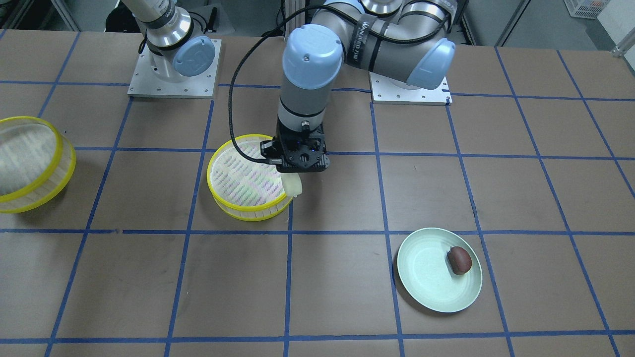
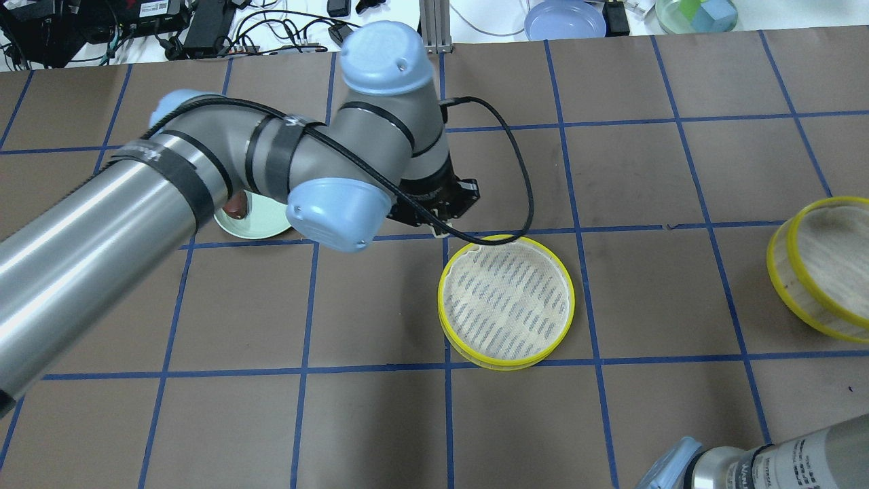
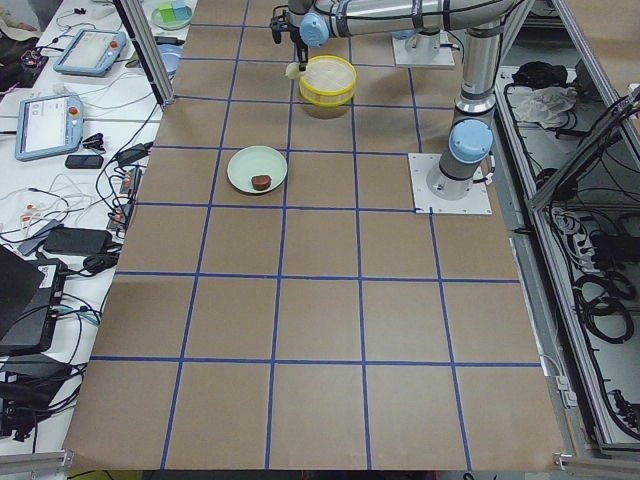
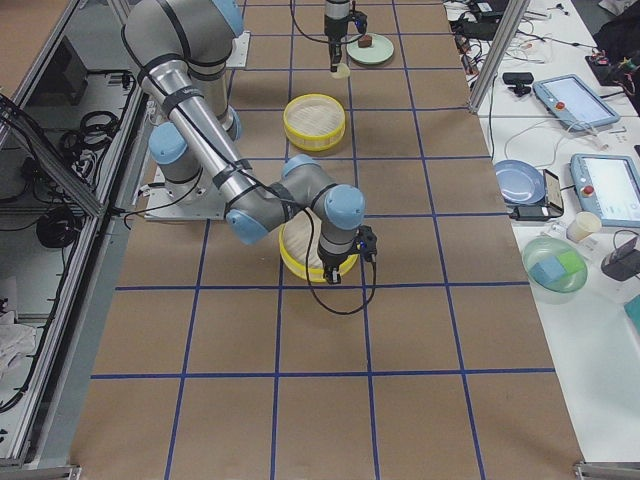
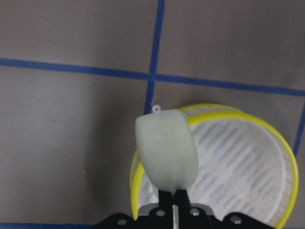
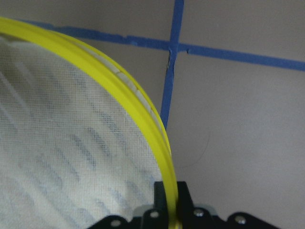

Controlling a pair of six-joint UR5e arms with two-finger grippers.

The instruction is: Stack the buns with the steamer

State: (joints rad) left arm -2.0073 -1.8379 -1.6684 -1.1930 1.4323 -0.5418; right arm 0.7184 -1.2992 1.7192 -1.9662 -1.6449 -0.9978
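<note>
My left gripper (image 1: 299, 171) is shut on the pale cream bun (image 1: 293, 185) and holds it just above the rim of the yellow steamer basket (image 1: 248, 217) in the middle of the table. The left wrist view shows the bun (image 5: 166, 148) over that basket's edge (image 5: 238, 116). The dark reddish-brown bun (image 1: 460, 260) lies on the pale green plate (image 1: 431, 292). My right gripper (image 6: 169, 191) is shut on the yellow rim of a second steamer basket (image 6: 138, 107), which sits tilted (image 2: 775, 261).
The left arm's elbow hides most of the plate (image 2: 261, 227) in the overhead view. A blue plate (image 2: 565, 19) and a bowl with blocks (image 2: 696, 13) stand beyond the table's far edge.
</note>
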